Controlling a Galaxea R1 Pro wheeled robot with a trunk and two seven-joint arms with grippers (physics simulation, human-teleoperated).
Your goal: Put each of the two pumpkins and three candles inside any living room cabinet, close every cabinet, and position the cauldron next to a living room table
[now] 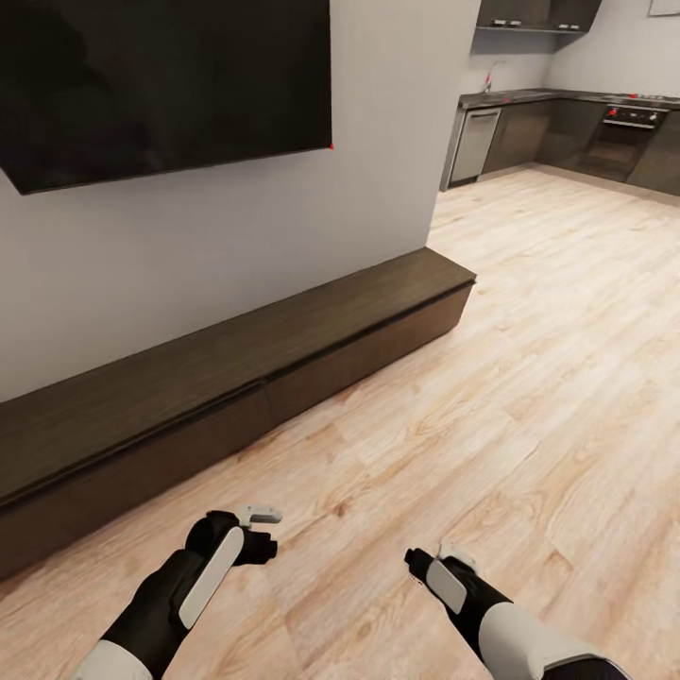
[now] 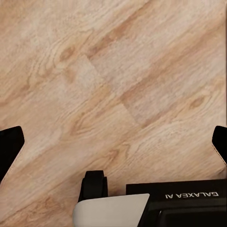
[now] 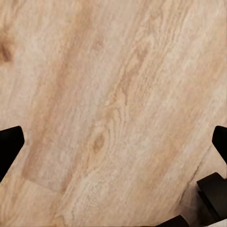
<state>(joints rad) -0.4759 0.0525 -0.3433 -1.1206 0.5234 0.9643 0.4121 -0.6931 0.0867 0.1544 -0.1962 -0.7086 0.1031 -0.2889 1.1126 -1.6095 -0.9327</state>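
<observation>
One long low dark brown wood cabinet (image 1: 236, 378) with two flat drawer fronts; one flat black wall-mounted screen (image 1: 161, 80); two black-and-white robot grippers, left (image 1: 260, 529) and right (image 1: 430, 557); one stainless dishwasher (image 1: 474, 144); one black built-in oven (image 1: 628, 132)

You can read 1 marking: "GALAXEA AI" in white letters, upside down in the left wrist view, on a black panel of the robot's body (image 2: 182, 201). Nothing else you see carries legible text or numbers.
</observation>
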